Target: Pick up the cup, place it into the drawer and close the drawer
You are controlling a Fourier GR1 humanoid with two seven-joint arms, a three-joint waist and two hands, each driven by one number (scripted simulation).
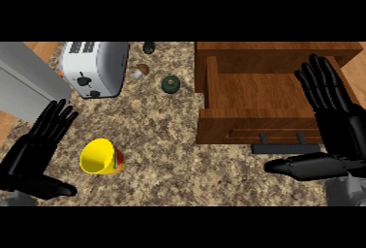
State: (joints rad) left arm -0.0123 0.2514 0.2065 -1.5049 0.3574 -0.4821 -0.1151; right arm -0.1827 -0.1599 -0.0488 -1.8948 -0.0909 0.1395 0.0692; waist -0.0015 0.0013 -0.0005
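Your yellow cup (99, 157) stands upright on speckled counter (178, 145), mouth up, just right of left hand (32, 155), not touching. Left hand: fingers straight, spread, holding nothing. Right hand (336, 126): fingers straight, extended over right side of open wooden drawer (250, 92), thumb out left below drawer's black handle (282, 145). Cup well apart from drawer. Toaster (93, 65) at upper left; small dark green object (171, 84) between toaster and drawer.

A kitchen: toaster (95, 68) on granite counter (178, 169), wooden drawer (261, 104).
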